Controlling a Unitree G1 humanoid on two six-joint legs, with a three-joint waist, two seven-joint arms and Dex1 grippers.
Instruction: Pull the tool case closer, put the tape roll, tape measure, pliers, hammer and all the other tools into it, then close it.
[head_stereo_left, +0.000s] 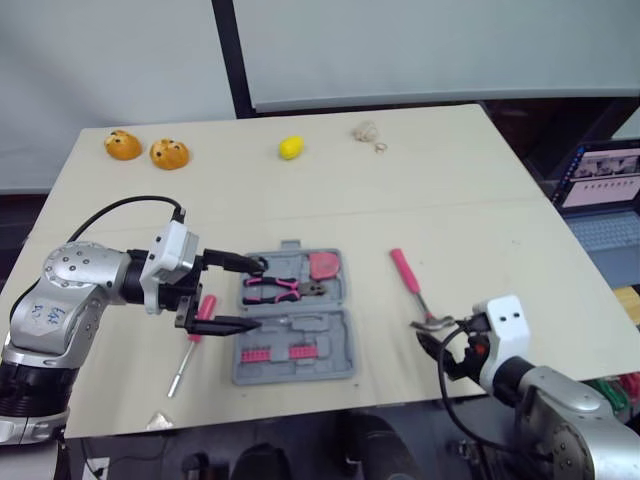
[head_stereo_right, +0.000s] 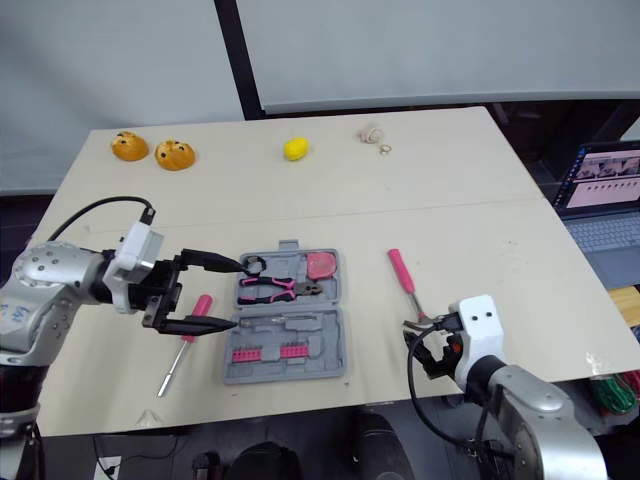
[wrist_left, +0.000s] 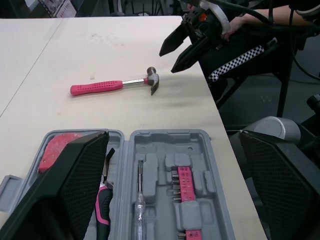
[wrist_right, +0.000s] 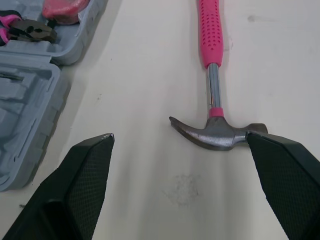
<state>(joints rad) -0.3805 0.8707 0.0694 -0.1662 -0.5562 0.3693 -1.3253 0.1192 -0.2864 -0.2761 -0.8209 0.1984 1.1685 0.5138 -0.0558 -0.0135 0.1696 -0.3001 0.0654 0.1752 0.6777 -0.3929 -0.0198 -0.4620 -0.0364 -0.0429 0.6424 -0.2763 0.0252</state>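
The hammer (head_stereo_left: 411, 283) lies on the desk right of the tool case (head_stereo_left: 330, 325), its head toward the robot and its handle pointing away. The right end effector (wrist_right: 178, 137) gapes empty just before that head. The left end effector (head_stereo_left: 258, 295), also open and empty, is farther off.

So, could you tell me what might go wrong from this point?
1. The open right gripper sits at the steel head of the hammer, one finger beside it; closing there might make it pivot or slip.
2. The open left gripper reaches over the case, with the screwdriver lying close by; lowering might knock the screwdriver or shove the case.
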